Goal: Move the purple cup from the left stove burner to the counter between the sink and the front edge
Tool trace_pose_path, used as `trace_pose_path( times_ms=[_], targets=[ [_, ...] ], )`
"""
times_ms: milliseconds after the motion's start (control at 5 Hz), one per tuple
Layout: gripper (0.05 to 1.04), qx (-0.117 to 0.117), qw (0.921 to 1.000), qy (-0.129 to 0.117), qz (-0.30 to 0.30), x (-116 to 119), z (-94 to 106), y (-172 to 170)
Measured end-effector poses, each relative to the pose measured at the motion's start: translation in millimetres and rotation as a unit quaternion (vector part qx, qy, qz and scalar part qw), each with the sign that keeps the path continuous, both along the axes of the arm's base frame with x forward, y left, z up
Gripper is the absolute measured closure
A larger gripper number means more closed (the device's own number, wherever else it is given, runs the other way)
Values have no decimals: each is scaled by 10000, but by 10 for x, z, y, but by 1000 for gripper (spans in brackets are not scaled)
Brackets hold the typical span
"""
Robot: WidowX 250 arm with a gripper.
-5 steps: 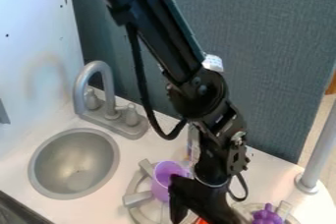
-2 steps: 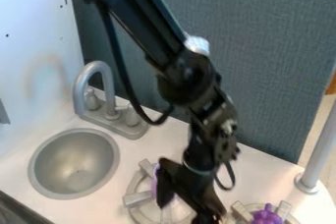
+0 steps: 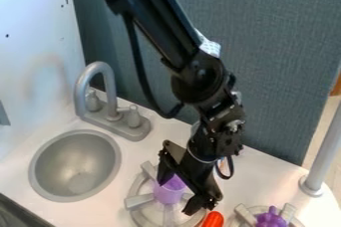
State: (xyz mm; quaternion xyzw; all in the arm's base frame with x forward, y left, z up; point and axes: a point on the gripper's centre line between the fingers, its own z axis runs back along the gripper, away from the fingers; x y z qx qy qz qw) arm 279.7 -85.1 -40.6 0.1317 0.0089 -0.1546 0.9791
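From where I stand, the black two-finger gripper [image 3: 176,194] hangs low over the toy kitchen counter [image 3: 256,178]. Its fingers are spread wide, w/ the light purple plastic cup [image 3: 170,191] in the gap btwn them; if they touch it, I can't tell. The cup is on the grey round burner w/ thick bars [image 3: 138,201]. Just beside the lower fingertip is a bright orange-red thing, rounded at its top end [image 3: 213,219]. More to my R, a dark purple, bumpy, grape-like toy [image 3: 270,218] is on a 2nd grey burner [image 3: 245,215]. To my L are the round grey sink [image 3: 75,166] and, behind it, the grey curved faucet [image 3: 98,71].
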Motion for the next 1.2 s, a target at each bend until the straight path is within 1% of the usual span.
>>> trace_pose_path(
  times_ms=[200,400,600,800,1000,1200],
  targets=[
    [83,83,9999,-2,-73,101,-86,-18],
    [83,222,9997,39,-100,215,-157,-22],
    [83,335,9993,159,-53,237,-207,-10],
    [83,416,9987,287,79,260,-299,66],
    [118,402,9982,370,249,273,-372,145],
    [380,314,9983,380,304,278,-420,158]
  ],
)
